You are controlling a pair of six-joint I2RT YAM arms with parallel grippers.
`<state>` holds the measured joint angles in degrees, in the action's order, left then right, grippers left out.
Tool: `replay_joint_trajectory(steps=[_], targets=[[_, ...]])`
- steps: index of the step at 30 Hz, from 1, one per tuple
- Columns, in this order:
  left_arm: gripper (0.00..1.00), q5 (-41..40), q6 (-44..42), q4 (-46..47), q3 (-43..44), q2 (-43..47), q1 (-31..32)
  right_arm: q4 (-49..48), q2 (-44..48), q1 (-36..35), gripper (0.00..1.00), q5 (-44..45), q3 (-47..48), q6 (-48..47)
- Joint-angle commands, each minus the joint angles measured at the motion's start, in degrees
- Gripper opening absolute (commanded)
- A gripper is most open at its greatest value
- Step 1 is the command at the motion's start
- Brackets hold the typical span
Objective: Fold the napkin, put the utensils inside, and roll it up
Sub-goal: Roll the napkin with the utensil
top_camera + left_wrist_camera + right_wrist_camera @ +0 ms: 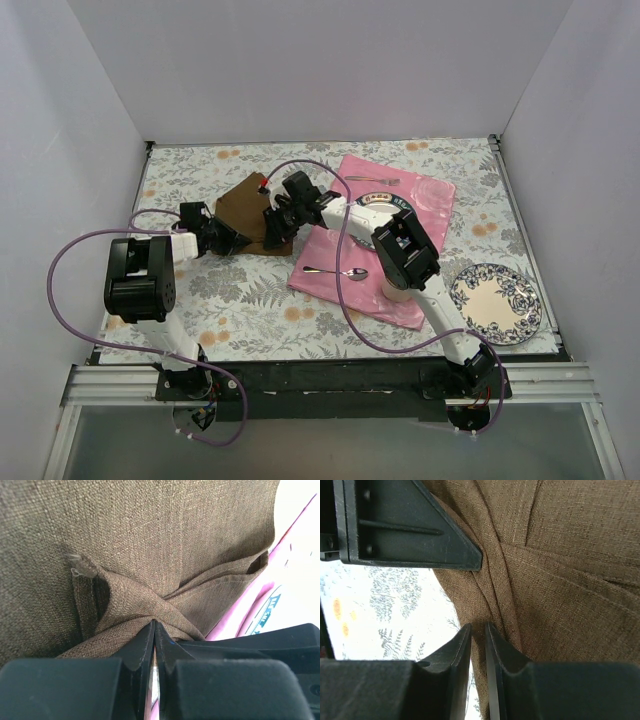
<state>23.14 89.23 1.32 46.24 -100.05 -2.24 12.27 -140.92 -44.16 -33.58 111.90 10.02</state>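
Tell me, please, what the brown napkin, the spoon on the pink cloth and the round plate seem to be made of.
Napkin: coarse woven fabric, matte; crossing threads show close up, perhaps linen.
Spoon: polished metal, likely steel; thin, silvery, shiny.
Plate: probably glazed ceramic; smooth white face with blue floral print.

Left hand [154, 625] just beside right hand [477, 626]

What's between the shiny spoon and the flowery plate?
The right arm and the pink cloth edge lie between the spoon and plate, shown in the top view.
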Motion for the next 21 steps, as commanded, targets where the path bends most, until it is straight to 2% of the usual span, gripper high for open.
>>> replay_joint_trajectory(steps=[1,6,8,9,10,13,16,21], targets=[[0.0,-6.8,-1.1,-3.7,-3.0,-2.6,0.0,11.9,1.1,0.6,0.28,8.3,3.1,-6.4],[0.0,-6.3,-1.5,-4.3,-3.8,-4.0,0.0,15.0,5.3,-0.5,0.34,12.2,6.1,-17.2],[0.0,-6.0,-1.7,-4.7,-3.5,-4.7,0.0,15.1,7.5,-1.6,0.42,15.3,4.6,-21.4],[0.0,-5.9,-1.9,-5.4,-3.2,-5.0,0.1,14.9,8.1,-2.2,0.46,16.2,3.8,-26.8],[0.0,-5.7,-1.9,-5.5,-3.0,-5.2,0.0,14.2,8.7,-2.7,0.54,17.1,3.0,-29.4],[0.0,-4.6,-2.1,-6.2,-2.0,-6.0,-0.1,13.6,9.4,-5.1,0.7,20.7,0.3,-38.7],[0.0,-4.0,-2.4,-6.6,-1.5,-6.1,-0.5,13.4,7.3,-6.8,0.8,22.4,1.7,-43.3],[0.0,-4.0,-3.1,-7.4,-1.1,-5.5,-0.9,12.3,5.1,-7.8,0.84,21.5,4.1,-44.9]])
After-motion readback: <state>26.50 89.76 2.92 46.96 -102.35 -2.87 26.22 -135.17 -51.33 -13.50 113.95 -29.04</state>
